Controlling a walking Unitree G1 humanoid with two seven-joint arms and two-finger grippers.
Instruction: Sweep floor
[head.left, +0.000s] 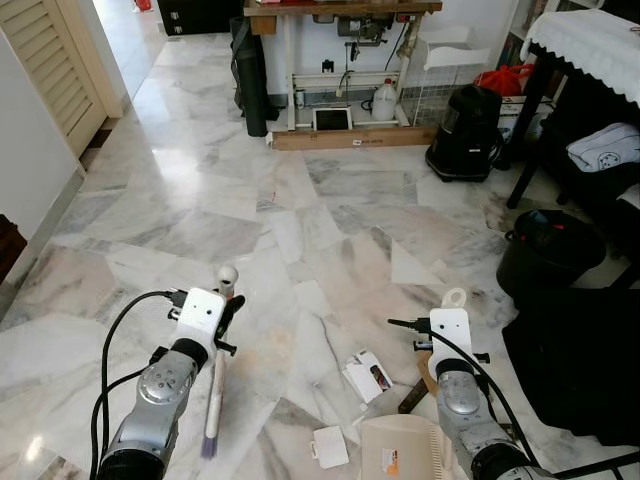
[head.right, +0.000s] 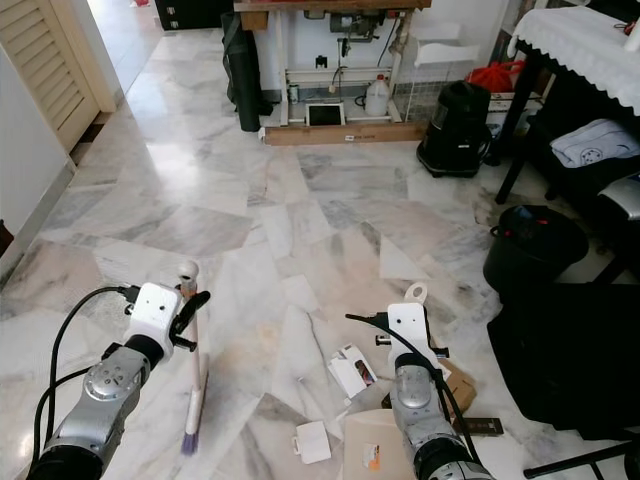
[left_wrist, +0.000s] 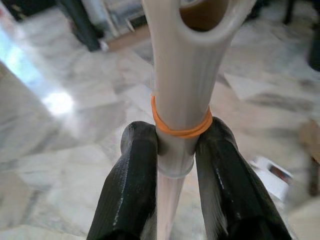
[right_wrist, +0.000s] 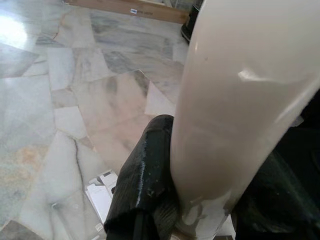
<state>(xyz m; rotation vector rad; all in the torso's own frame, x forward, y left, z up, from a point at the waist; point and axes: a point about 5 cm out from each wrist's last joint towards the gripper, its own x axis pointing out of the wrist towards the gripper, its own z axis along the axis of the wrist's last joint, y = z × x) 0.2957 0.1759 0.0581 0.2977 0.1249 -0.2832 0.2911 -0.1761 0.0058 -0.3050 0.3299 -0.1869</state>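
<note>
My left gripper (head.left: 228, 318) is shut on the white handle of a small broom (head.left: 219, 385). The broom stands nearly upright, its purple bristles (head.left: 210, 443) on the marble floor at the lower left. In the left wrist view both black fingers (left_wrist: 131, 185) clamp the handle (left_wrist: 182, 75) just below an orange rubber band (left_wrist: 181, 131). My right gripper (head.left: 441, 352) is shut on the handle of a cream dustpan (head.left: 400, 450), which rests on the floor at the bottom centre. Litter lies between them: a small printed carton (head.left: 367, 375) and a white square piece (head.left: 330, 446).
A black bin (head.left: 548, 250), a dark cloth (head.left: 590, 370) and a table with a white cover (head.left: 590, 40) crowd the right side. A black vacuum cleaner (head.left: 465, 130) and a sewing-machine stand (head.left: 345, 70) are at the back. A louvred door (head.left: 50, 60) is on the left.
</note>
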